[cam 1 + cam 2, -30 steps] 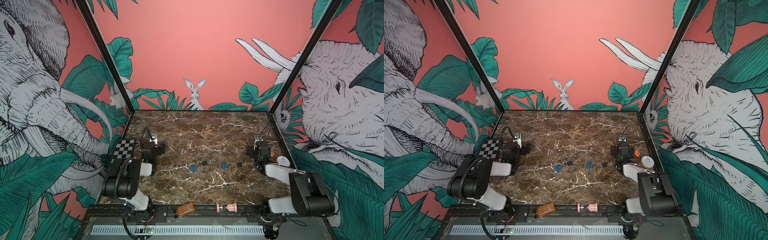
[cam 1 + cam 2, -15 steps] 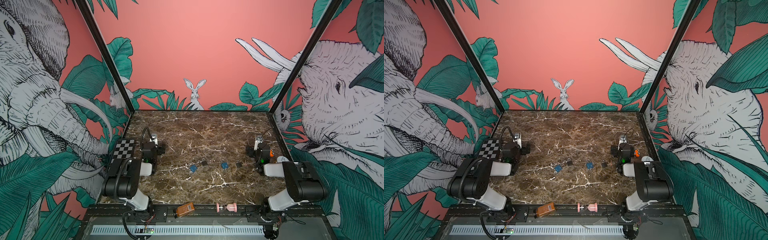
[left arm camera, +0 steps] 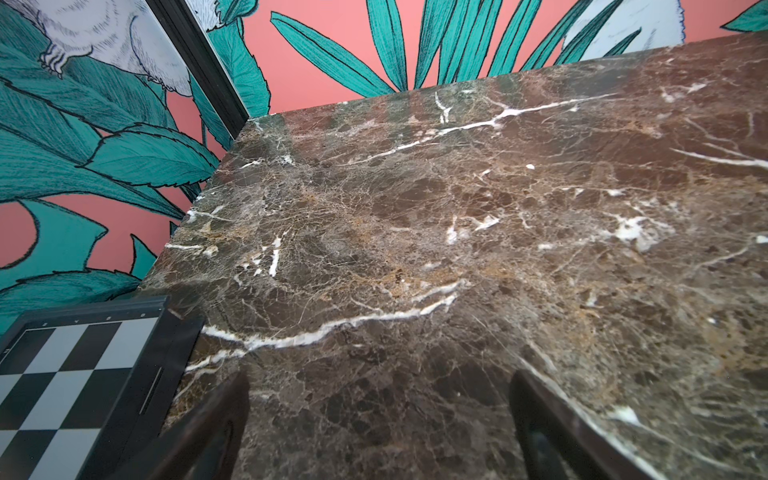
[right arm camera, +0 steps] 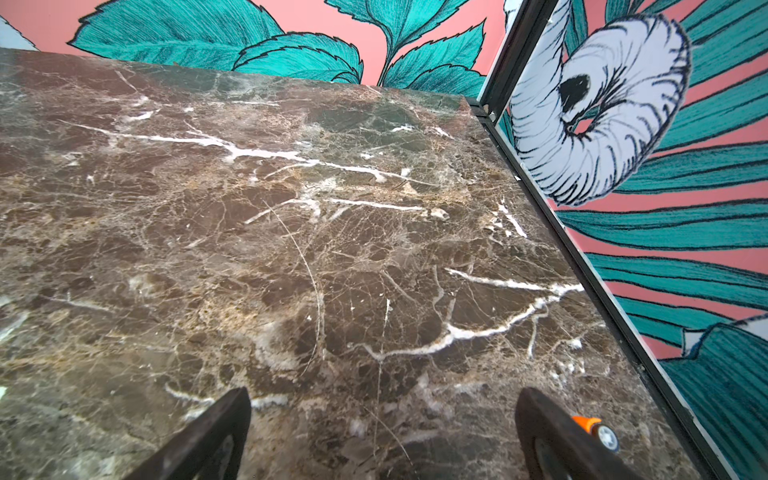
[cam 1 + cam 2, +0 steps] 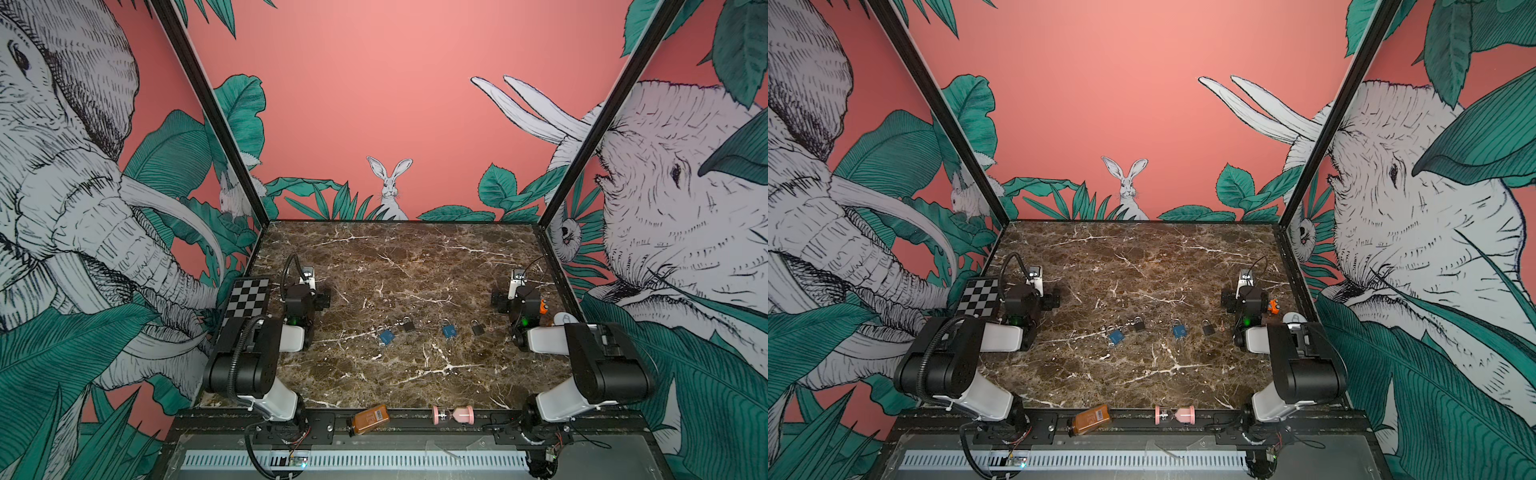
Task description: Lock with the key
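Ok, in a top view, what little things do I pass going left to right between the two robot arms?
Blue padlock → black padlock → second blue padlock → second black padlock.

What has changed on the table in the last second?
The right arm swung its elbow up and slightly toward the middle; the right gripper kept its place, open and empty. Nothing was grasped or released. The left arm, the open left gripper, the two blue padlocks and the two black padlocks stayed put.
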